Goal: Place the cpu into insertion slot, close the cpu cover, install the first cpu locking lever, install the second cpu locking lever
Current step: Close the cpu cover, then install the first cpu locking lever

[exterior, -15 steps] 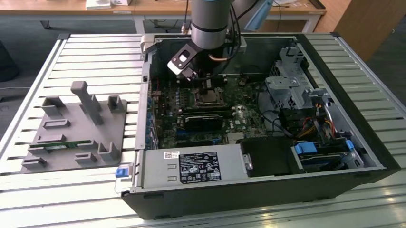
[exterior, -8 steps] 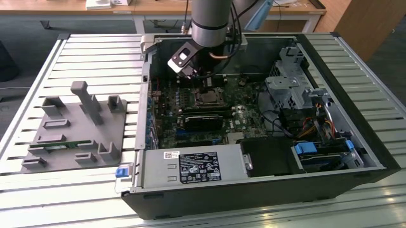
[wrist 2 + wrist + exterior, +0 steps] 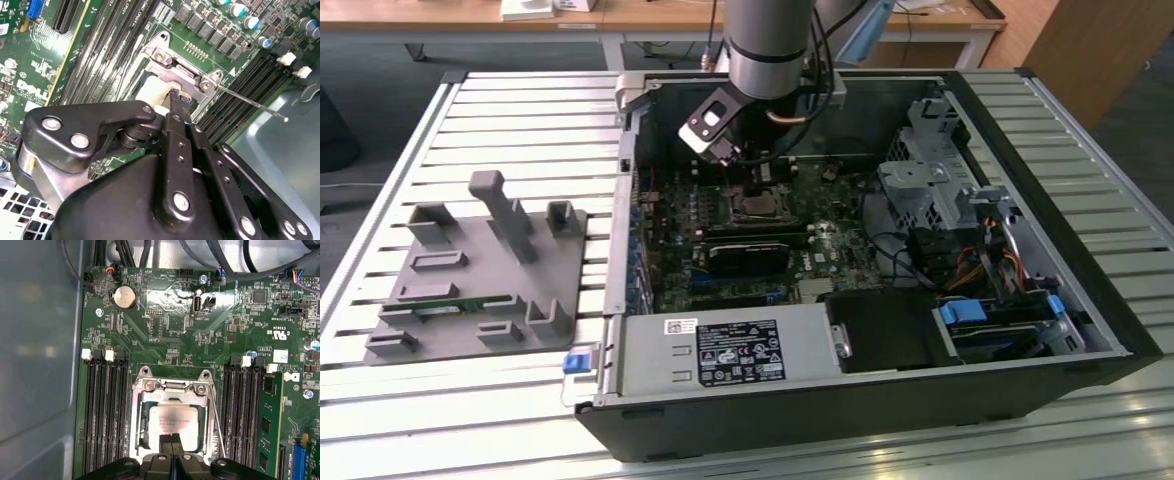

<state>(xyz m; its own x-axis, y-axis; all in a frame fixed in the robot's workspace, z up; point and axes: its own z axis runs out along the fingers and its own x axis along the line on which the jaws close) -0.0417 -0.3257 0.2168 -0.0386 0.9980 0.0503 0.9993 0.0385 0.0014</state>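
On the worktop a grey fixture is seen at 9 o'clock of the open case, inside which the claw is held at 12 o'clock of the slot. In the first wrist view the cpu is seated in the slot and framed by the lowered cover. The claw's fingers are pressed together, empty, over one cpu edge, and a thin lever is slanted just beside the cover.

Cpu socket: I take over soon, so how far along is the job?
Done: the cpu sits in the slot with the cover down around it. In hand: the shut gripper is over the cpu's edge. Left: both levers look unlatched, angled out.
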